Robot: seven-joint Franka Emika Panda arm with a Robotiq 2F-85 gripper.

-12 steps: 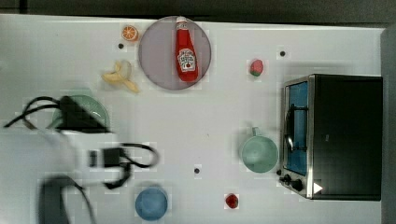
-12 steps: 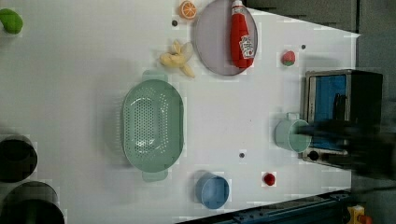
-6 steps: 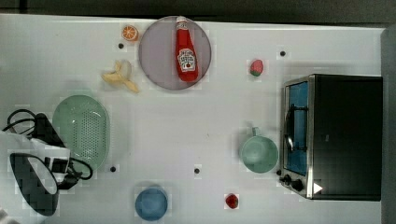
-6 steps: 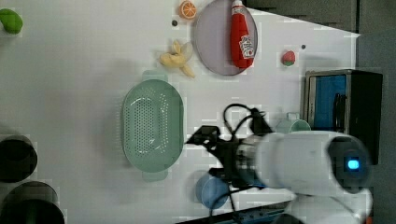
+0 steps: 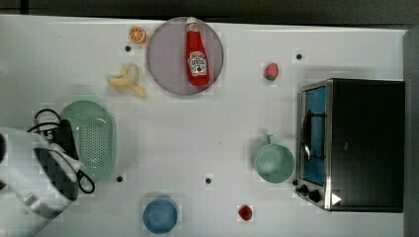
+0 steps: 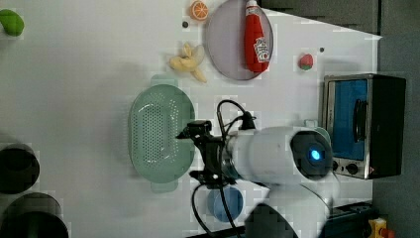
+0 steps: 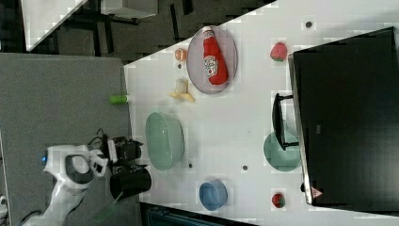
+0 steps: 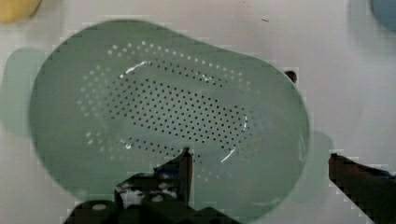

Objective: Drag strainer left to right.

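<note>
Pale green strainer (image 8: pixel 168 126) sits under the wide-open hand (image 8: pixel 259 172), apparently untouched.

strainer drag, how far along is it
Done: nothing yet; the strainer sits at the top view's left, far from the cup and oven on the right. In hand: the open gripper hangs over the strainer; in the wrist view one finger is over the bowl and the other outside the rim, with no grip seen. Left: closing on the rim and the whole drag toward the top view's right.
</note>
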